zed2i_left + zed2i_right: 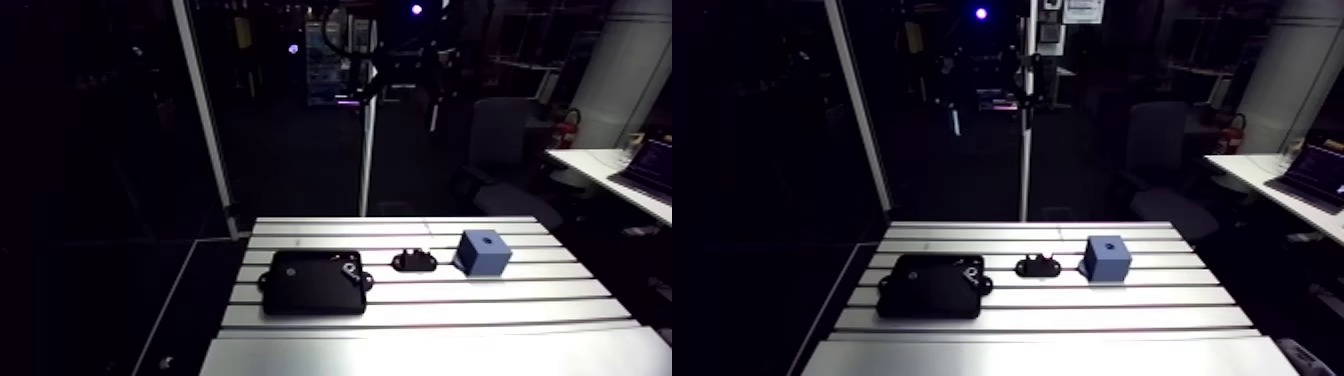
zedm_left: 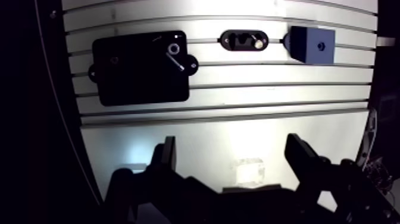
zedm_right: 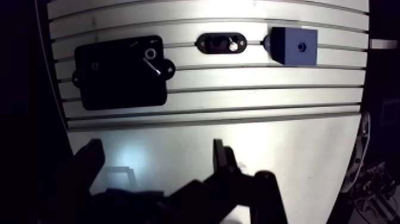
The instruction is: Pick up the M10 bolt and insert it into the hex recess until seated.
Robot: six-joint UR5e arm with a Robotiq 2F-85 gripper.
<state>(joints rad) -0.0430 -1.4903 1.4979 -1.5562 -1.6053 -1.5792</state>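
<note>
1. The gripper hangs high over the bare near part of the table. Its fingers are spread wide with nothing between them.
2. The M10 bolt lies flat on a black plate, well ahead of the gripper, near the plate's corner closest to the oval holder. Beside it lies a separate pale ring and the shank slants away from it.
3. The blue block stands just beside the holder's far end, with the dark hex recess in its top face.
4. The step in hand looks like the approach for the pick. Centre over the shank first, then turn the wrist so the fingers close across the shank, not along it.
5. Descend with the fingers wide and stop just clear of the plate. A nudge would probably roll the bolt.
6. Grip the shank away from the head, so the head stays free to enter the recess.
7. A small pale thing sits in the holder, too small to identify. Do not mistake it for the bolt.
</note>
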